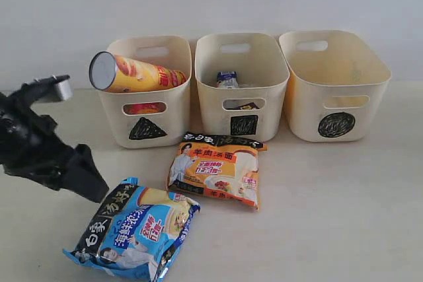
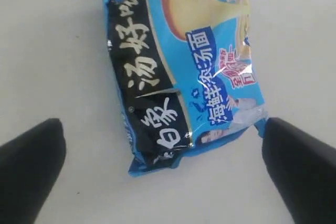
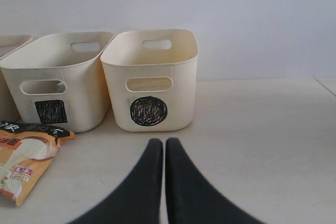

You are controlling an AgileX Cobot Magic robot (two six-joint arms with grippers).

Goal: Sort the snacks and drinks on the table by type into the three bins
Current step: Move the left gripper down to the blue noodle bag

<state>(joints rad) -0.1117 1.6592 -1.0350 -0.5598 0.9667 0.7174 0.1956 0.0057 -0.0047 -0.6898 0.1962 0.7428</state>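
A blue-white noodle bag lies on the table near the front. My left gripper hovers open just left of the bag, nothing between its fingers. An orange-white noodle bag lies in front of the square bin. The yellow chip tube leans out of the triangle bin, with something red showing through its handle slot. A small blue-white carton stands in the square bin. The circle bin looks empty. My right gripper is shut and empty.
A white wall stands close behind the three bins. In the right wrist view a table edge or seam shows at the far right of the table.
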